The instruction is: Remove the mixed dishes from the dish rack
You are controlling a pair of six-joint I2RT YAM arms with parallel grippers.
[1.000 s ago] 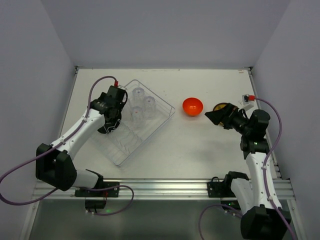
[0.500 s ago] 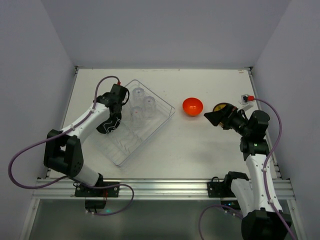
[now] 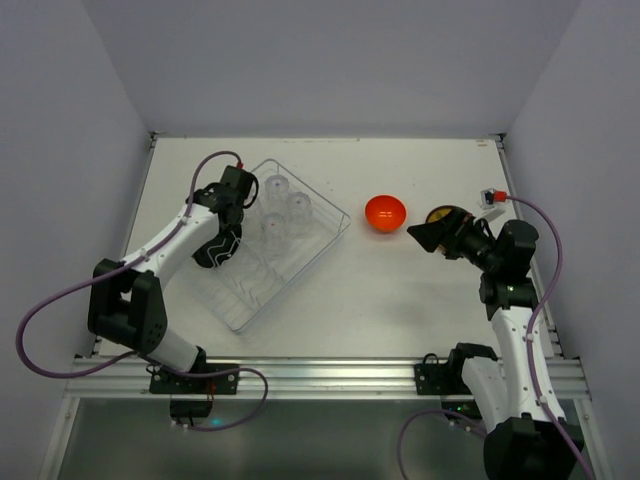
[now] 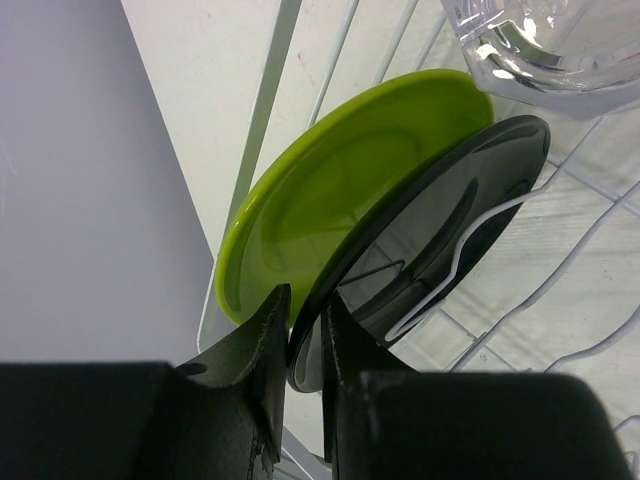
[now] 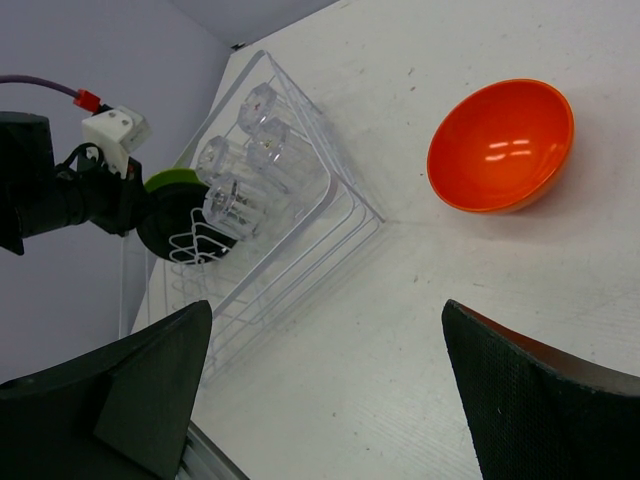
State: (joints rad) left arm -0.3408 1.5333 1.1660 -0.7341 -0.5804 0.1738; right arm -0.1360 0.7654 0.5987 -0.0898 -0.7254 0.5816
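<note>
In the left wrist view a lime-green plate (image 4: 330, 190) and a black plate (image 4: 450, 210) stand on edge side by side in the see-through dish rack (image 4: 270, 100). My left gripper (image 4: 305, 300) is shut on the black plate's rim, one finger on each face. From above it sits at the rack's (image 3: 320, 245) left side (image 3: 222, 243). Several clear tumblers (image 3: 298, 205) stand at the rack's far end. The orange-red bowl (image 3: 385, 212) rests on the table, right of the rack. My right gripper (image 3: 425, 232) hovers open beside the bowl (image 5: 500, 145), holding nothing.
The rack lies diagonally on the white table (image 3: 400, 300), left of centre. A tumbler (image 4: 540, 40) stands close behind the two plates. Grey walls enclose the table on three sides. A small white camera sits on my right arm's wrist, near the right edge.
My left gripper's jaws have closed onto the black plate's rim, and that arm shifted slightly toward the rack's left side. The right arm and the bowl have stayed put.
</note>
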